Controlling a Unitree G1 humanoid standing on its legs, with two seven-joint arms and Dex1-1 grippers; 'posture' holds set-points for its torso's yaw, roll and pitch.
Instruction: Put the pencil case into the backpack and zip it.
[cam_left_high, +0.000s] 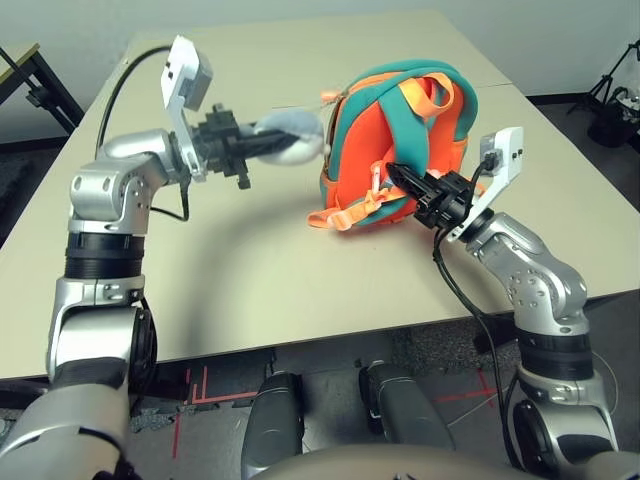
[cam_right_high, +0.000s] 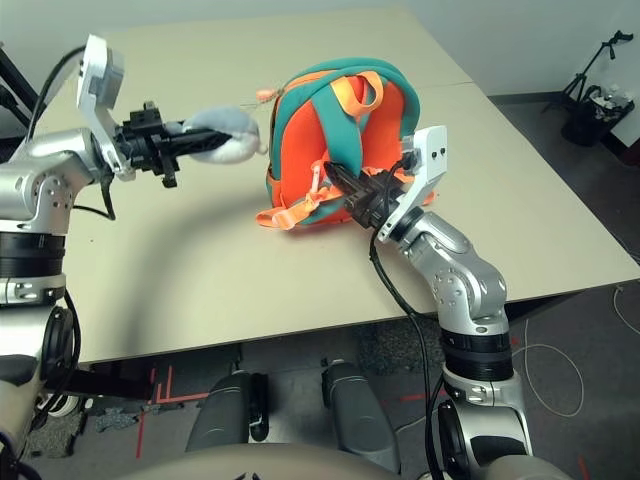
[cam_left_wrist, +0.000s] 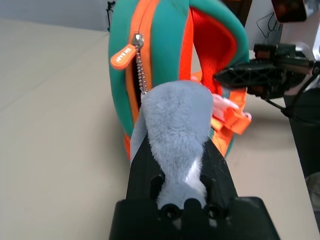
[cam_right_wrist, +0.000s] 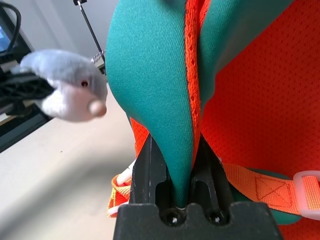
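Backpack (cam_left_high: 395, 150) is standing on the table (cam_left_high: 250, 290) in the head views; we are pinching its grey plush toy (cam_left_high: 290, 137) with our left gripper (cam_left_high: 262, 143). In the left wrist view, the orange zipper pull (cam_left_wrist: 123, 55) looks small and floppy. In the right wrist view, our right gripper (cam_right_wrist: 176, 172) is clamping a soft teal strap (cam_right_wrist: 160, 95), likely light and yielding.
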